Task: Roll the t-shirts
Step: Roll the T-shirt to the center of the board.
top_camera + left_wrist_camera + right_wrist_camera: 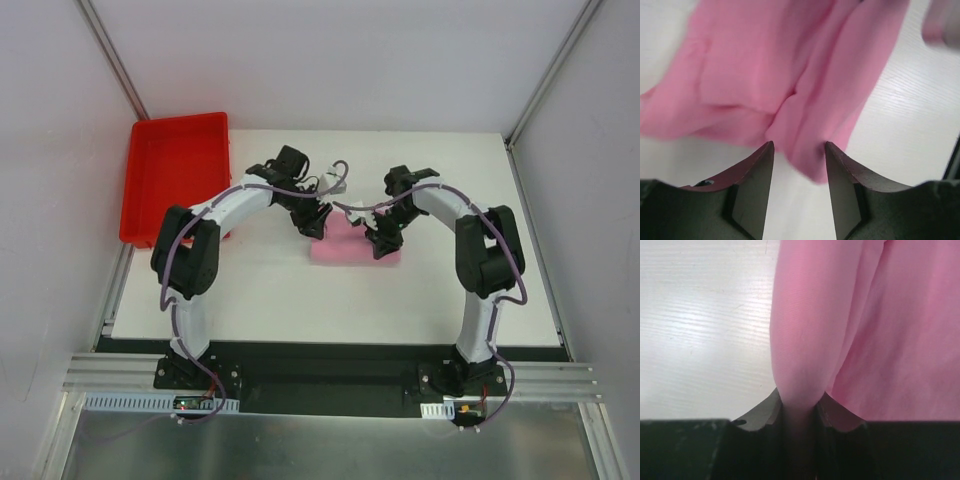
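Note:
The pink t-shirt [345, 252] lies bundled into a small oblong on the white table, between the two arms. My left gripper [317, 226] is at its left end. In the left wrist view this gripper [799, 150] is open, and a loose corner of the t-shirt [765, 65] hangs between the spread fingertips without being pinched. My right gripper [383, 240] is at the bundle's right end. In the right wrist view it [799, 401] is shut on a thick fold of the t-shirt [805, 330], which bulges out above the jaws.
A red tray [175, 178] stands at the table's far left, with nothing seen inside. The white table [420, 295] stretches bare in front of and to the right of the bundle. Grey walls close in the sides and back.

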You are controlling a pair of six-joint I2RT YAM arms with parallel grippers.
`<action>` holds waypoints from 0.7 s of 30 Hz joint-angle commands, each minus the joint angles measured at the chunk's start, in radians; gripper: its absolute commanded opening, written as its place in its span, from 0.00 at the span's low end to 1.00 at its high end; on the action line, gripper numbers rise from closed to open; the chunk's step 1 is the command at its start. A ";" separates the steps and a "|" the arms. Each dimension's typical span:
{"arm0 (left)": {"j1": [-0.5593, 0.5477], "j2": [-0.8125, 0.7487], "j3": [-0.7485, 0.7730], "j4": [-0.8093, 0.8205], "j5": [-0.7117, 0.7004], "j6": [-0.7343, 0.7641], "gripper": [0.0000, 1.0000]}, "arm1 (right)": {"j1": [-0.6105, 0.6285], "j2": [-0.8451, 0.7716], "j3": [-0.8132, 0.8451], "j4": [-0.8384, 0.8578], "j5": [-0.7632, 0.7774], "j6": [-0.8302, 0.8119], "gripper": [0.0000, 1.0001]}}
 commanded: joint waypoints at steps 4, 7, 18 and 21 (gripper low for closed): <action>0.023 -0.112 -0.079 0.115 -0.046 -0.092 0.45 | -0.078 0.168 0.244 -0.483 -0.077 -0.011 0.12; 0.021 -0.098 -0.079 0.117 0.000 -0.109 0.45 | -0.104 0.232 0.312 -0.555 -0.087 0.009 0.13; -0.084 -0.241 -0.254 0.270 -0.191 0.130 0.48 | -0.176 0.454 0.426 -0.703 -0.242 0.205 0.12; -0.132 -0.345 -0.416 0.395 -0.250 0.274 0.49 | -0.178 0.537 0.520 -0.767 -0.246 0.275 0.13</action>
